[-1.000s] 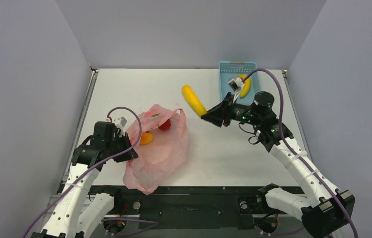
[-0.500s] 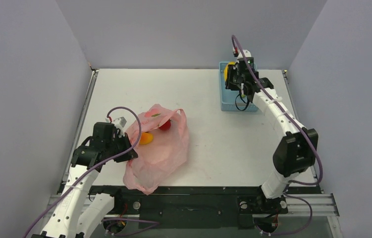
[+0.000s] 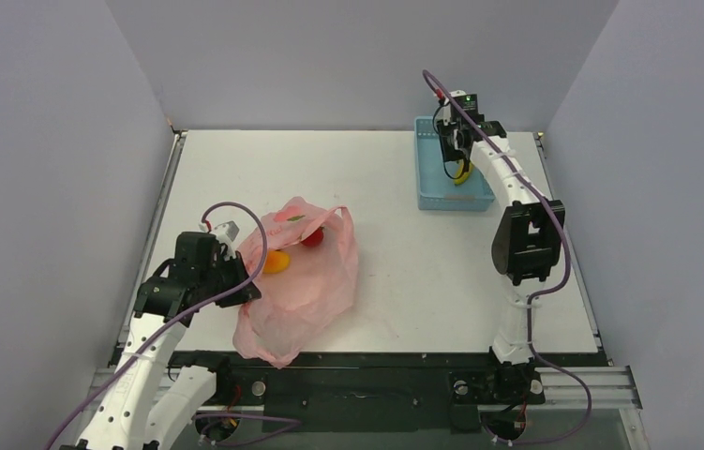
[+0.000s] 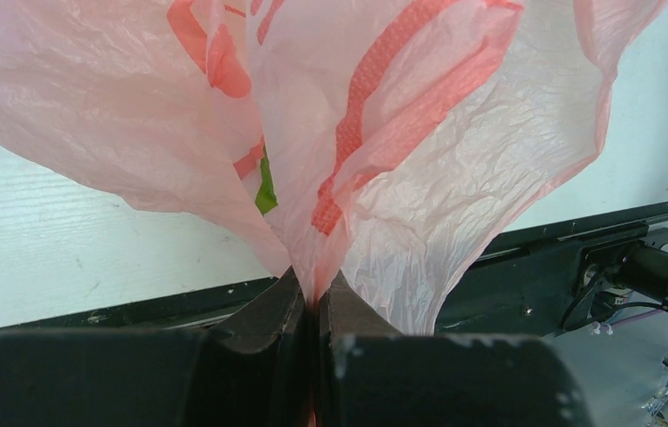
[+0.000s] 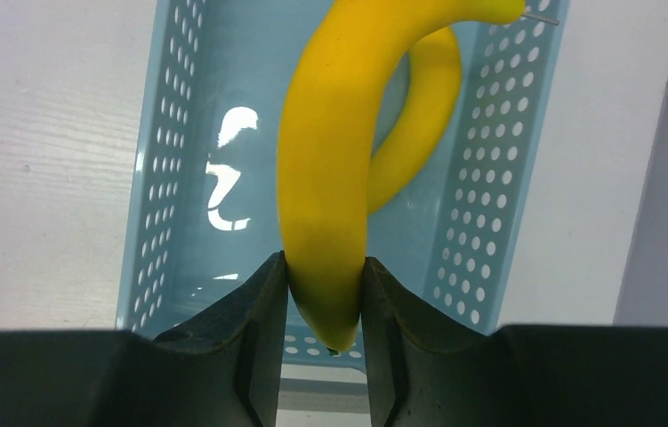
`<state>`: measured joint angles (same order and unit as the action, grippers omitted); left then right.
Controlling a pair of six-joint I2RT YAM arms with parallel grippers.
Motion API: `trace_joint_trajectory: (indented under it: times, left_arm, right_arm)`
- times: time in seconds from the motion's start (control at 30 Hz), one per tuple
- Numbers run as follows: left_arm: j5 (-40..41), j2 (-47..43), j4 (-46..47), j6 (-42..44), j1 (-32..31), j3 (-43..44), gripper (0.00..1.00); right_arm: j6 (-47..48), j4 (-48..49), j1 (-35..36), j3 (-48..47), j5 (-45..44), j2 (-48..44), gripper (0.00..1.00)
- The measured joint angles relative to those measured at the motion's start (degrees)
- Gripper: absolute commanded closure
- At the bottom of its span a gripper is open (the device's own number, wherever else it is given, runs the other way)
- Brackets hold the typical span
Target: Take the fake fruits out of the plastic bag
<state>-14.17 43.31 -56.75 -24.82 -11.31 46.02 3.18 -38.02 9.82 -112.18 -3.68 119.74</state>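
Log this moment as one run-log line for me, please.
left gripper shut on plastic bag | right gripper shut on banana over blue basket | second banana in basket | orange fruit, red apple at bag mouth

Bag: thin, pink, translucent, crinkled; lies slumped at left-centre of the table, near edge gathered and pinched in the left gripper. Mango and apple: visible near each other at the mouth. Banana: hangs clamped in the right gripper over the basket. Second banana: lies curved inside the basket.
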Motion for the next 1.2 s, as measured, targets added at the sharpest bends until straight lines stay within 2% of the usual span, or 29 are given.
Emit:
trace_joint_trajectory:
  times: [0.33, 0.5, 0.97, 1.2]
  left_arm:
    - [0.0, 0.7, 0.0, 0.0, 0.0, 0.0, 0.99]
    - [0.0, 1.2, 0.0, 0.0, 0.0, 0.0, 0.99]
    - [0.0, 2.3, 0.0, 0.0, 0.0, 0.0, 0.99]
    - [0.0, 2.4, 0.0, 0.0, 0.0, 0.0, 0.98]
  right_arm:
    - [10.8, -3.1, 0.0, -1.4, 6.1, 7.8, 1.0]
    - [14.3, -3.6, 0.0, -3.0, 7.9, 11.1, 0.95]
    - [18.6, -2.7, -0.1, -7.6, 9.1, 13.5, 0.89]
    - [19.1, -2.4, -0.3, -9.5, 9.1, 16.9, 0.84]
